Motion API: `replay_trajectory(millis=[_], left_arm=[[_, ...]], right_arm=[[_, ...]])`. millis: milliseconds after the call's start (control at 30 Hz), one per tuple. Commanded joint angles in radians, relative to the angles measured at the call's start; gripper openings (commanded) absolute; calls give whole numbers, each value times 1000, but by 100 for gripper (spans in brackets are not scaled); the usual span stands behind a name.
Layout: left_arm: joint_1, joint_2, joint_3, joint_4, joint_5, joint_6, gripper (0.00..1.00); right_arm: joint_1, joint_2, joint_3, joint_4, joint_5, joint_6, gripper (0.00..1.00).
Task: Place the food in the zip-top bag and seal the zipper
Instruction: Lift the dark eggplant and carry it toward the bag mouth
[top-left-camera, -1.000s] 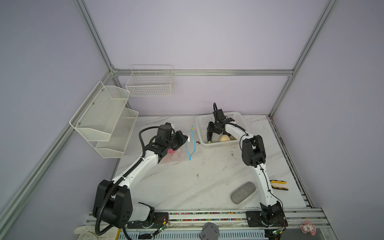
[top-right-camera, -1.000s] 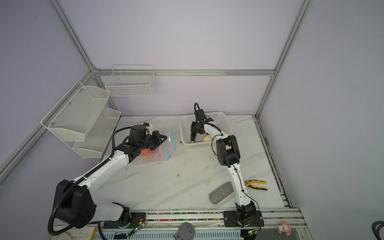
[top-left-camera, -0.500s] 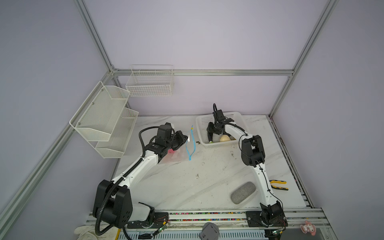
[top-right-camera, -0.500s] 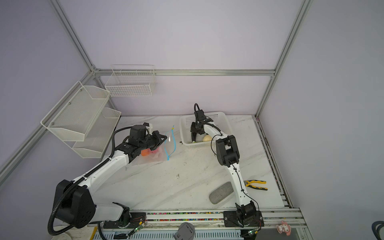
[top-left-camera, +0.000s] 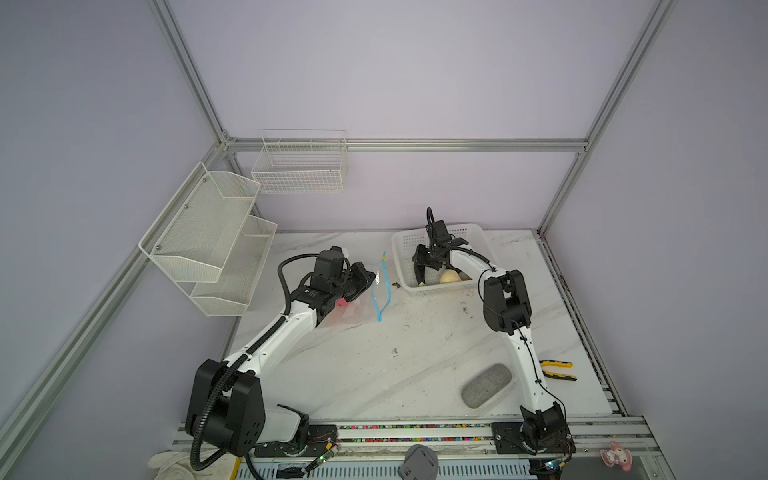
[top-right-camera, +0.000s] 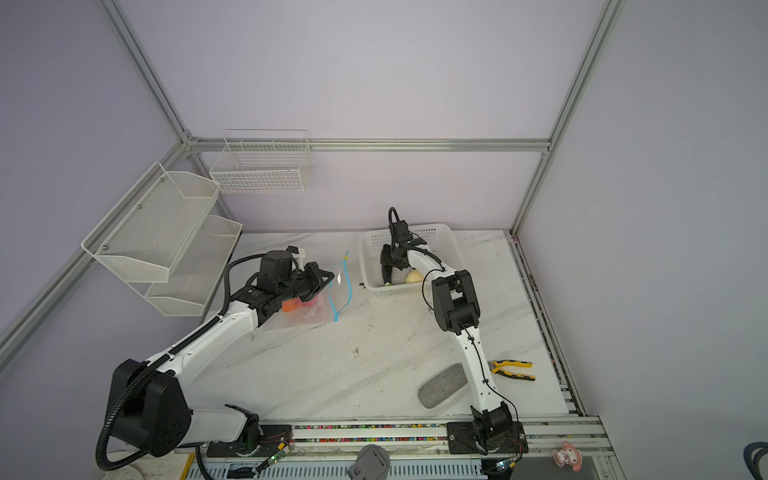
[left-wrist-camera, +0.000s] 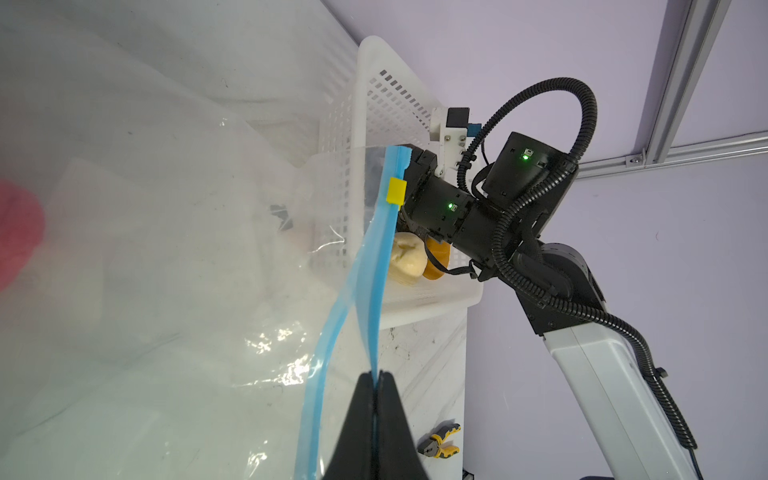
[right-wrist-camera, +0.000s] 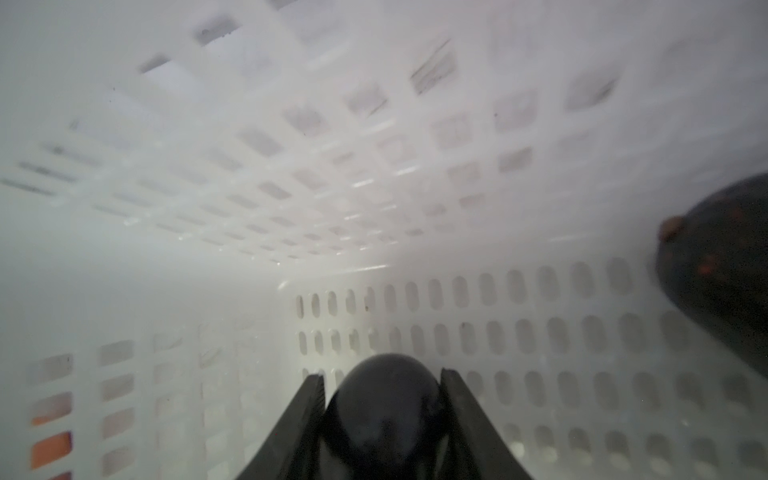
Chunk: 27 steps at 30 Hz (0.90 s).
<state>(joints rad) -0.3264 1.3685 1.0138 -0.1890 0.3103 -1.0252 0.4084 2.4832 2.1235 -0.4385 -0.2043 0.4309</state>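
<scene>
The clear zip-top bag (top-left-camera: 353, 309) lies on the table at the left, its mouth gaping. An orange piece of food (top-right-camera: 289, 306) and a pink one (top-right-camera: 309, 303) are inside. My left gripper (left-wrist-camera: 377, 376) is shut on the upper lip of the blue zipper (left-wrist-camera: 374, 291) and holds it up. The yellow tab (left-wrist-camera: 395, 191) sits near the strip's far end. My right gripper (right-wrist-camera: 382, 378) is down inside the white basket (top-left-camera: 469, 232), its fingers pressed on both sides of a long black eggplant with a green end. A cream piece (top-left-camera: 449, 277), an orange one (left-wrist-camera: 436, 262) and a dark speckled one (right-wrist-camera: 723, 270) also lie in the basket.
A grey oval pad (top-left-camera: 486, 384) and yellow-handled pliers (top-left-camera: 559, 370) lie at the front right of the table. White mesh shelves (top-left-camera: 208, 245) and a wire basket (top-left-camera: 299, 166) hang on the left and back walls. The basket's walls stand close round the right gripper.
</scene>
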Motion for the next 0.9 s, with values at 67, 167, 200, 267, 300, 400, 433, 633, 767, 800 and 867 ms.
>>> replay_trajectory(millis=[67, 167, 200, 267, 300, 400, 433, 633, 767, 800, 867], left_arm=[[10, -19, -45, 33, 2, 19, 0], [10, -13, -43, 37, 3, 13, 0], [9, -11, -41, 38, 5, 10, 0], [10, -8, -41, 39, 6, 7, 0], [10, -6, -40, 39, 8, 5, 0], [10, -2, -37, 43, 9, -3, 0], [10, -1, -35, 45, 12, -7, 0], [10, 7, -34, 55, 18, -31, 0], [10, 9, -17, 51, 15, -41, 0], [10, 9, -8, 45, 13, -41, 0], [12, 8, 5, 34, 5, -42, 0]], right_arm=[[-5, -166, -139, 195, 32, 60, 32], [0, -249, -265, 361, 59, 106, 30], [2, -278, -311, 424, 75, 121, 29], [7, -336, -404, 545, 114, 144, 28], [12, -367, -453, 614, 134, 158, 28], [22, -444, -589, 794, 179, 215, 27], [26, -462, -631, 837, 187, 235, 27], [80, -583, -826, 1071, 321, 358, 27], [140, -654, -920, 1147, 447, 435, 27], [159, -670, -940, 1159, 486, 457, 27], [196, -693, -964, 1180, 549, 473, 27]])
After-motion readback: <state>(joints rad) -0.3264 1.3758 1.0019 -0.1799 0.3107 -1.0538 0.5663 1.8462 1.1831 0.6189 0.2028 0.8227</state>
